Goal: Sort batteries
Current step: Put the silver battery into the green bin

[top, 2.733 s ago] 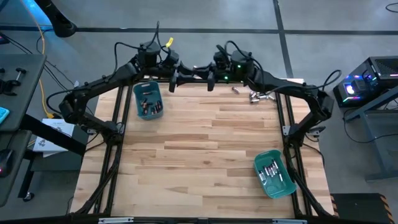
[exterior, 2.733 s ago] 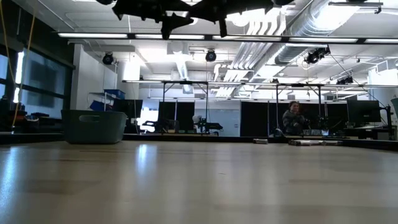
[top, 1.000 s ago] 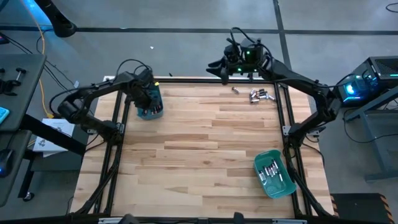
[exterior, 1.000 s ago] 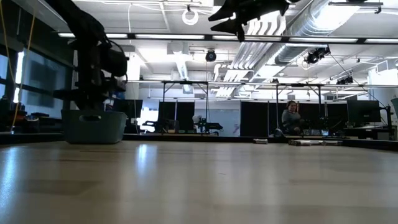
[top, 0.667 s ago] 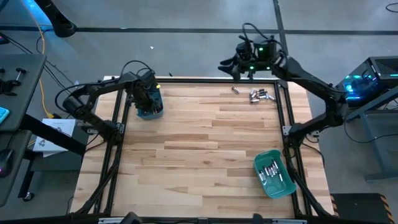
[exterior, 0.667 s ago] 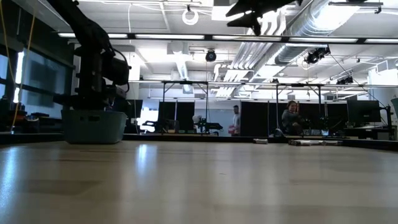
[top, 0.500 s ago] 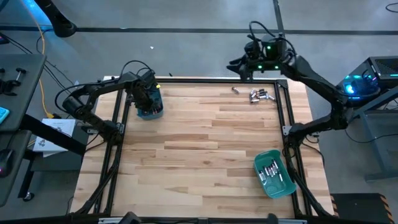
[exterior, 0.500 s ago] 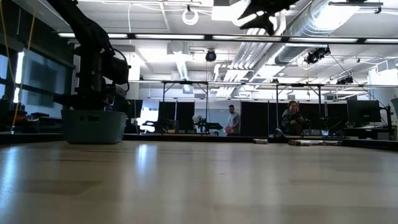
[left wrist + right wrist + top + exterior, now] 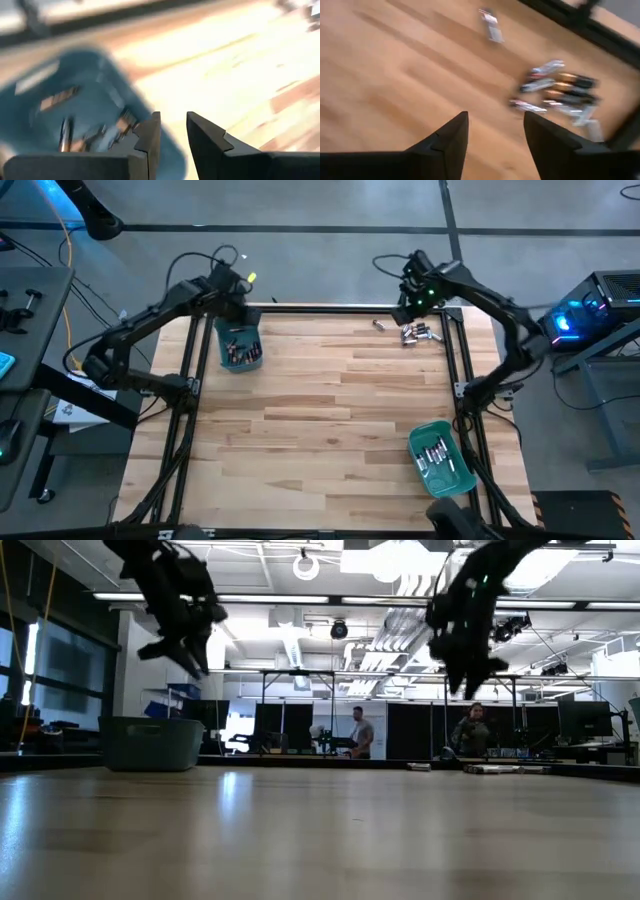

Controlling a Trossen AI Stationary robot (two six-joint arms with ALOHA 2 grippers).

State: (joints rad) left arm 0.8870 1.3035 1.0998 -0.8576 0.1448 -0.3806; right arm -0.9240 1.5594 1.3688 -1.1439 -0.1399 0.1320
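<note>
A loose cluster of batteries (image 9: 420, 333) is seen at the far right corner of the wooden desk (image 9: 320, 420), with the right gripper (image 9: 495, 131) held above it, fingers parted and empty. The left gripper (image 9: 172, 131) is held, slightly parted and empty, over a teal bin (image 9: 238, 342) of batteries at the far left corner. A second teal bin (image 9: 441, 459) of batteries is set near the right corner of the desk's near edge.

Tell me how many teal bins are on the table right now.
2. One bin sits at the table's far left corner, under the left gripper. The other bin sits near the front right edge. Both hold batteries.
</note>
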